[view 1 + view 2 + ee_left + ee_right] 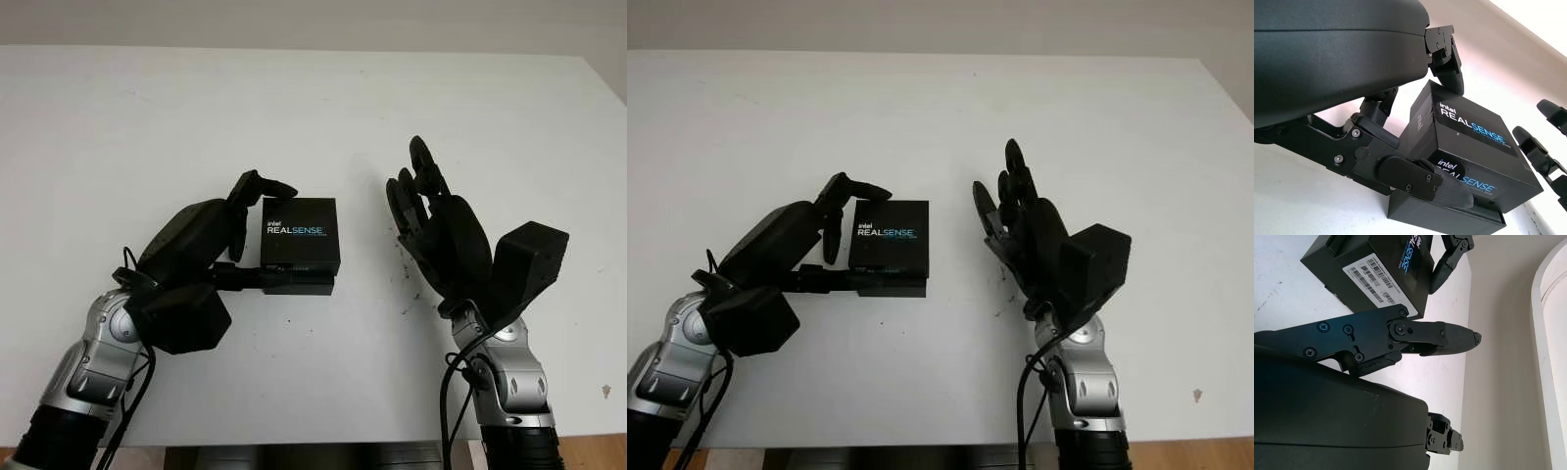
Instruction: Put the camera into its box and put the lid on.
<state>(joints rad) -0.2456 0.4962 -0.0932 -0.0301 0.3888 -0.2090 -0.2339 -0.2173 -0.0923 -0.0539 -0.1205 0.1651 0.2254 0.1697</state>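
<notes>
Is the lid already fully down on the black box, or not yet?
Not yet. The lid sits over the box but its base still sticks out below. The left robot hand grips it.

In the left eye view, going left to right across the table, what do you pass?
Left hand → box with its lid, which that hand grips → right hand, open and apart from the box.

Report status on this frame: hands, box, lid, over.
Left hand gripping the lid, which sits askew on the box, not fully seated. Right hand open, beside the box, not touching. Nothing in the way.
</notes>
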